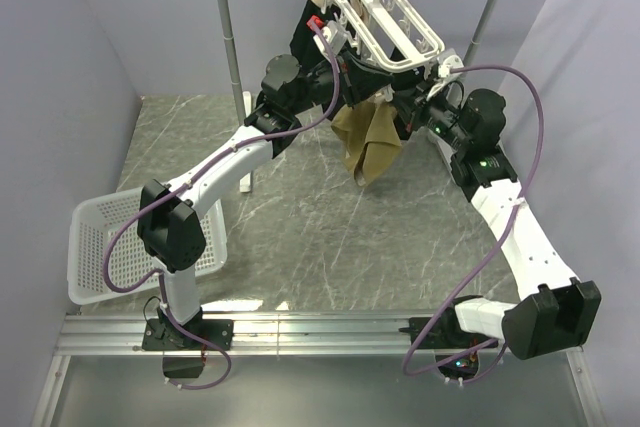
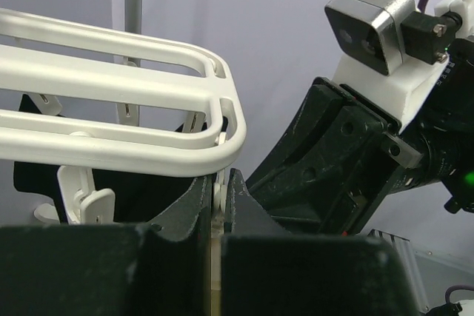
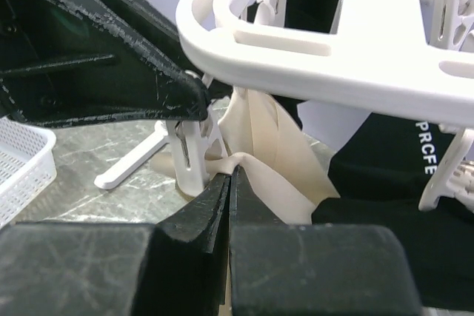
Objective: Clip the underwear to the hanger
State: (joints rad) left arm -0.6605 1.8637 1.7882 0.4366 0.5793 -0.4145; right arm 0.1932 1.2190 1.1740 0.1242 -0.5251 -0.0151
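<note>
The white hanger [image 1: 385,12] hangs from the pole rack, its frame filling the left wrist view [image 2: 148,155] and the right wrist view [image 3: 333,49]. The tan underwear [image 1: 368,142] hangs below its near corner. My left gripper [image 1: 348,75] is shut on the top of a white clip [image 2: 217,199] under that corner. My right gripper [image 1: 408,105] is shut on a fold of the underwear [image 3: 281,160], with its jaws [image 3: 230,172] right beside the clip [image 3: 191,155]. The fabric edge runs to the clip's lower end; whether it sits inside I cannot tell.
The grey-white pole rack [image 1: 230,37] stands at the back. Black garments [image 1: 308,32] hang from the hanger, one with white lettering [image 3: 392,183]. A white basket [image 1: 100,247] sits at the left by my left arm.
</note>
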